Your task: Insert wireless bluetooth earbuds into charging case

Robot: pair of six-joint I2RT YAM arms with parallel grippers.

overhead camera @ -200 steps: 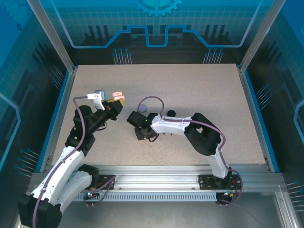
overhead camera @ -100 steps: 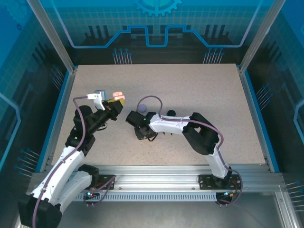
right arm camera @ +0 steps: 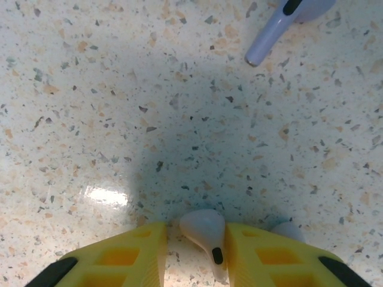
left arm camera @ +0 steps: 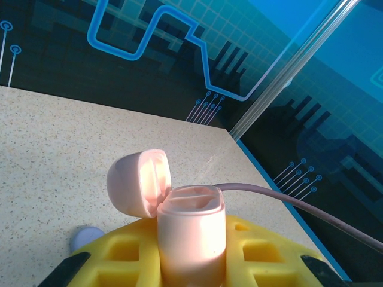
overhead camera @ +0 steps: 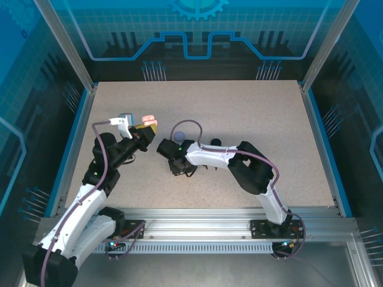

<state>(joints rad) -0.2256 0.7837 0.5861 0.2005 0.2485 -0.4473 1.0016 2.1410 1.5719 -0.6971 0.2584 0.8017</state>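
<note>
Right claw (right arm camera: 197, 232): pointed down at the table (overhead camera: 251, 113), its two yellow pads (right arm camera: 119, 257) part-way apart, one on each side of a pale pink earbud (right arm camera: 204, 234). The bud lies on the speckled surface with its stem toward the wrist camera. One pad is against it or nearly so. A sliver of table shows between the bud and the other pad, so the bud is bracketed, not clamped. A lavender earbud (right arm camera: 281, 21) lies apart from it at the far edge of the wrist view, stem toward the claw.

Left claw (left arm camera: 191, 263): closed on a pale pink case (left arm camera: 191, 236), held upright between its yellow pads and raised off the table. The rounded lid (left arm camera: 139, 181) is swung open to one side on its hinge, leaving the top of the case uncovered.

From above, the left claw (overhead camera: 145, 128) and the pink case (overhead camera: 148, 120) sit left of centre. The right claw (overhead camera: 164, 147) is just beside them, low over the table.
</note>
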